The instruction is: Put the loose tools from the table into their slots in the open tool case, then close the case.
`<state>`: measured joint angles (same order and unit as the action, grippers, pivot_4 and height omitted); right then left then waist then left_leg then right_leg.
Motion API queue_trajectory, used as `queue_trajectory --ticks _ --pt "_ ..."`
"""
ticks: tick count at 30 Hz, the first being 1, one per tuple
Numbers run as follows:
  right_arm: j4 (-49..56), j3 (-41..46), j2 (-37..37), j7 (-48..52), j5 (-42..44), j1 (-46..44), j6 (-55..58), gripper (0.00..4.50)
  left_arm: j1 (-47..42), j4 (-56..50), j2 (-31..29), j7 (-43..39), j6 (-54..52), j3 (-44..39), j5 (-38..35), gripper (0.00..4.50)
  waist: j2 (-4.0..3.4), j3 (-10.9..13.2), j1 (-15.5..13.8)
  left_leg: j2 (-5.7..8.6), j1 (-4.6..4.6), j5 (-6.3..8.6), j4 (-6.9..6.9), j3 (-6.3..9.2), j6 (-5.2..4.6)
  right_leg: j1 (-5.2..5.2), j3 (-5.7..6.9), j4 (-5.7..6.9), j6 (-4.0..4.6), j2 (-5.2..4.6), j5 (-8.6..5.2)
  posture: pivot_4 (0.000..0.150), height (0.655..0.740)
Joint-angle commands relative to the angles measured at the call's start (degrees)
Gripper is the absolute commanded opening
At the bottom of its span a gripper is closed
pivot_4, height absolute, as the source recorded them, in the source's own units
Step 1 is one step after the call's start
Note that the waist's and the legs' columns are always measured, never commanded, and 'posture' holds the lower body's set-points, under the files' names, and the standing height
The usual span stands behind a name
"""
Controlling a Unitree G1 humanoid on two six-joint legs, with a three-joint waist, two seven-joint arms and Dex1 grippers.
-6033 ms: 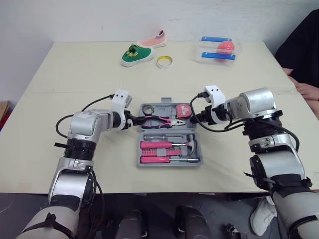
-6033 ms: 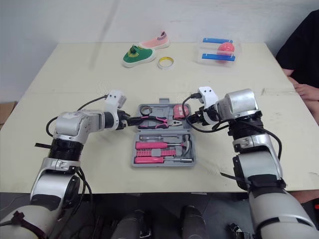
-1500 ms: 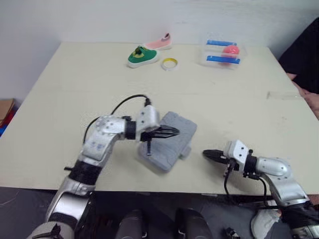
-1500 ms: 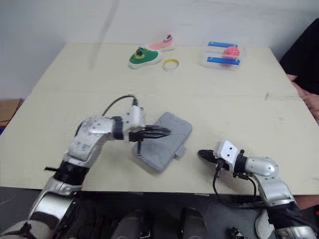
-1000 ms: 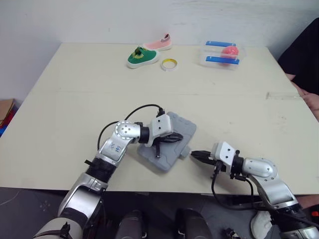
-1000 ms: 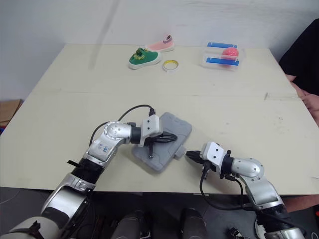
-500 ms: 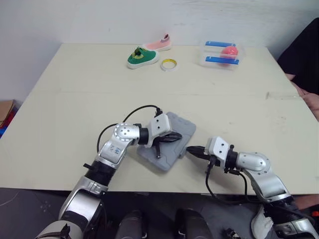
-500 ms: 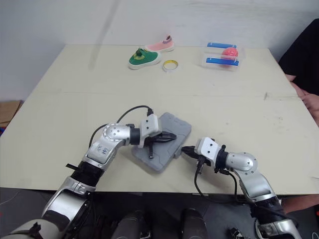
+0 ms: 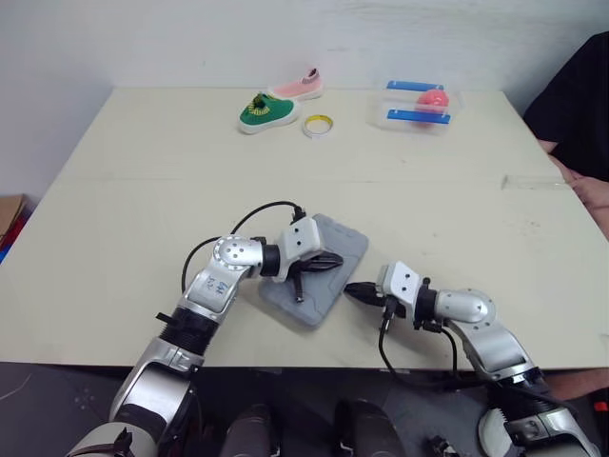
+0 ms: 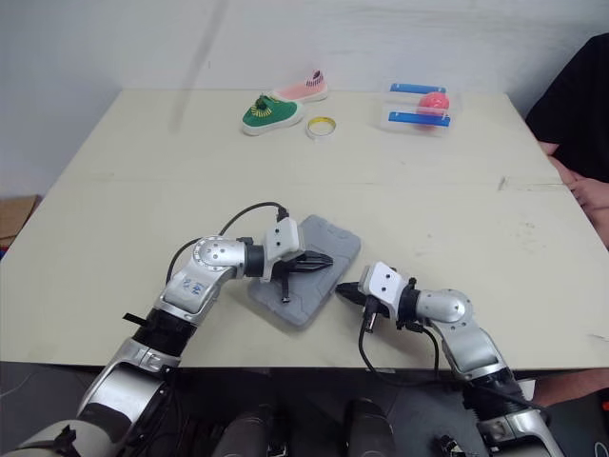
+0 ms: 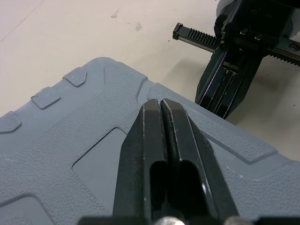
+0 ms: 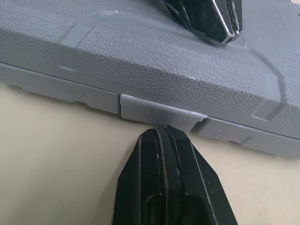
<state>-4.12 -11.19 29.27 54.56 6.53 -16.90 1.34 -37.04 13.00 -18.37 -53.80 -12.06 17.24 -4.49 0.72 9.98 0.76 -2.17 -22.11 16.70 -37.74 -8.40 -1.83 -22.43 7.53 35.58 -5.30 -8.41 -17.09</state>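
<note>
The grey tool case (image 9: 344,240) lies closed and skewed near the table's front edge. My left gripper (image 9: 335,260) is shut, and its tips rest on the textured lid (image 11: 70,154). My right gripper (image 9: 350,289) is shut too and lies low on the table. Its tip is up against the small latch tab (image 12: 157,112) on the case's side wall. In the left wrist view the right gripper (image 11: 224,91) stands just past the lid's edge. The right wrist view shows the left gripper (image 12: 206,18) above the lid. No loose tools are in sight.
Along the far edge lie a green shoe (image 9: 265,109), a pink shoe (image 9: 297,84), a yellow tape ring (image 9: 317,125) and a clear box (image 9: 417,103) holding a pink ball. A person in black (image 9: 580,105) sits at the right edge.
My right gripper has slid left along the table up to the case's latch. My left gripper has moved onto the lid. The case has been shut and turned.
</note>
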Motion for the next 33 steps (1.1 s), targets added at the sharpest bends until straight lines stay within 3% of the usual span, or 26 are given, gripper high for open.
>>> queue_trajectory --ticks 1,7,13,20,23,26,33 --pt "0.88 -2.38 -3.22 -0.08 0.11 -2.13 -0.4 0.0 3.06 4.74 -0.41 -1.57 -3.02 3.72 2.41 0.04 0.03 -0.03 0.41 -0.03 0.01 0.01 0.01 0.0 0.01 0.0 -0.01 0.0 0.03 0.02 -0.01 0.15 0.74" --pt "1.17 -2.23 -2.8 1.0 -0.75 -2.58 -1.69 0.0 3.21 5.29 -0.46 -1.42 -2.62 3.25 2.58 0.04 -0.01 -0.06 1.13 -0.2 0.06 0.01 0.06 -0.01 0.17 0.0 -0.03 0.05 0.13 0.18 -0.07 0.15 0.74" --pt "1.82 2.3 2.49 3.23 1.03 -0.9 -4.4 0.0 4.58 2.87 -1.38 -1.28 0.81 -1.28 -0.51 0.04 -0.07 -0.06 0.86 -0.41 0.06 0.06 0.07 -0.01 0.25 -0.03 -0.04 0.05 0.25 0.39 -0.13 0.15 0.74" --pt "0.81 8.21 9.67 6.94 4.57 2.62 -8.68 0.0 8.21 -6.29 -3.0 -2.32 5.59 -12.11 -10.34 0.04 -0.11 0.17 0.83 -0.42 -0.06 0.04 0.07 -0.02 0.28 -0.13 -0.05 0.01 0.27 0.38 -0.13 0.15 0.74" --pt "-1.22 14.33 14.16 10.17 9.83 3.26 -4.92 0.0 10.49 -10.57 -7.1 -0.8 4.99 -20.12 -14.54 0.04 -0.06 0.5 0.75 -0.42 -0.09 0.04 0.07 -0.01 0.27 -0.15 -0.03 0.02 0.28 0.38 -0.13 0.15 0.74" --pt "-4.09 19.33 17.24 11.32 12.23 2.71 -6.22 0.9 14.96 -14.01 -13.45 -0.38 1.12 -26.67 -17.22 0.77 -0.04 0.65 0.92 -0.41 -0.15 0.03 0.08 -0.01 0.29 -0.19 -0.04 -0.03 0.28 0.36 -0.13 0.15 0.74" --pt "-9.66 24.75 21.19 11.52 11.5 1.16 -11.25 4.4 28.14 -14.62 -24.26 3.88 -0.71 -39.31 -15.72 3.9 -0.02 0.74 0.8 -0.38 -0.12 0.04 0.36 -0.11 0.33 -0.24 0.0 -0.22 0.28 0.38 -0.13 0.15 0.74"
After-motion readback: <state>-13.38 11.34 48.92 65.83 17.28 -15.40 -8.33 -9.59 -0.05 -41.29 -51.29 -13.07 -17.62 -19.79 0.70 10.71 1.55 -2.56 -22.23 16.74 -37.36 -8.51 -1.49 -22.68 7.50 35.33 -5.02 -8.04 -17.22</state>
